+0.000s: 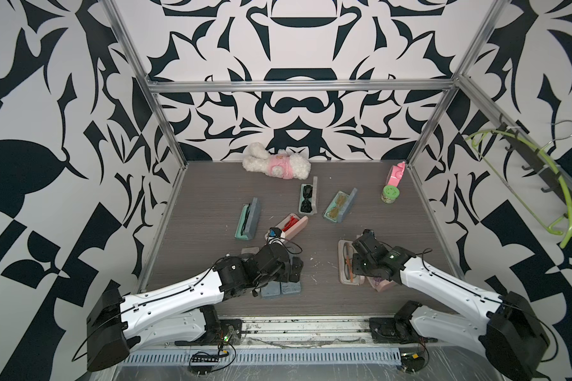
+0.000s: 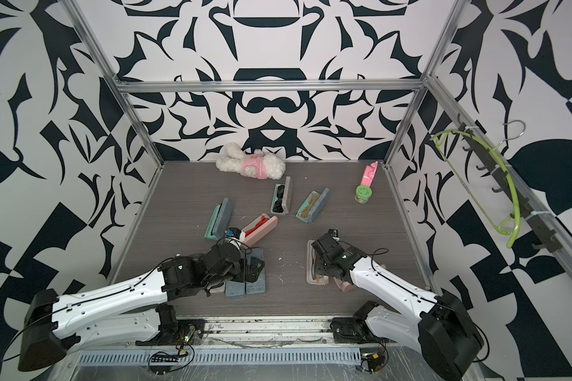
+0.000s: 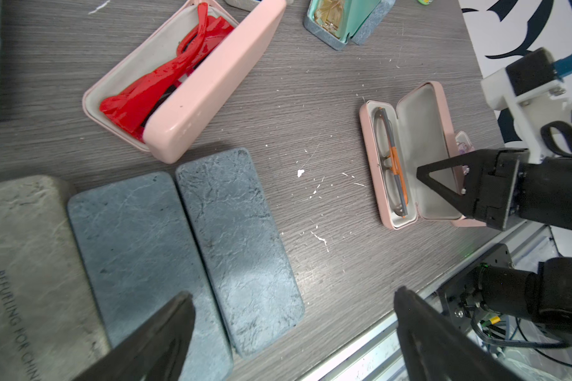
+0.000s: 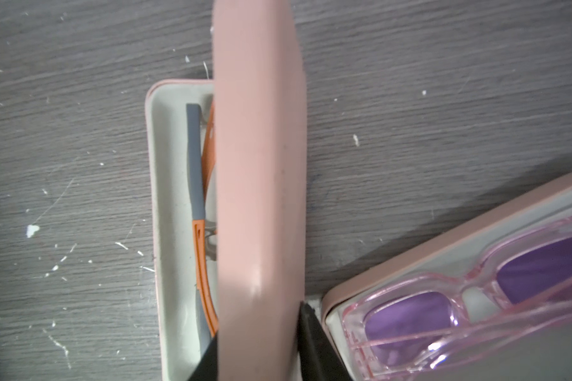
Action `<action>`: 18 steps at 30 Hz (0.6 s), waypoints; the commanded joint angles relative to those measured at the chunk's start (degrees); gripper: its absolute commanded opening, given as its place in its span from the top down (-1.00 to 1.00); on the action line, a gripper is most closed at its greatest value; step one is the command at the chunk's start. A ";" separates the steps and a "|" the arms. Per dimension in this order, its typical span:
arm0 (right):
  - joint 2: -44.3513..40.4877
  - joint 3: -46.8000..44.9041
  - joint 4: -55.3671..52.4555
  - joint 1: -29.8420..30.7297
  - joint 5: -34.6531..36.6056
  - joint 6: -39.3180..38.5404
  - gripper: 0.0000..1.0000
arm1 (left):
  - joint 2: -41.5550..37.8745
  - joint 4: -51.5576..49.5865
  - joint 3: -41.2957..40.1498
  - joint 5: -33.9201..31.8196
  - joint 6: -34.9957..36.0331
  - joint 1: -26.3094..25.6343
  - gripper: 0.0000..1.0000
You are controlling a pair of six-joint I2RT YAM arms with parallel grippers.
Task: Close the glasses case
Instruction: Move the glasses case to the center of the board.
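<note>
Grey wood-grain tabletop [image 1: 208, 184] inside a booth with black-and-white patterned walls. Subject pink glasses case [image 4: 156, 198] lies open at lower right of centre in both top views, with orange-and-grey glasses [image 4: 195, 165] in its base. Its lid [image 4: 258, 165] stands nearly upright, pinched near one end by the right gripper [image 4: 258, 330]. Left gripper [image 3: 293, 293] hangs spread wide above closed grey-blue cases [image 3: 238, 231], well apart from the work, so nothing steadies the base. Hazards, as judged: a pinch so near the end may twist the lid or let it slip. The unheld base may skid or tip as the lid swings. One finger sits just beside a neighbouring case [image 4: 443, 248] of purple glasses and may drag it. A raised temple could block full closure.
</note>
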 commanded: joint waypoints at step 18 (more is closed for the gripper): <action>5.99 5.58 -0.20 9.58 4.05 1.14 0.51 | -1.85 -1.48 -1.92 -0.60 -0.84 -0.12 -0.99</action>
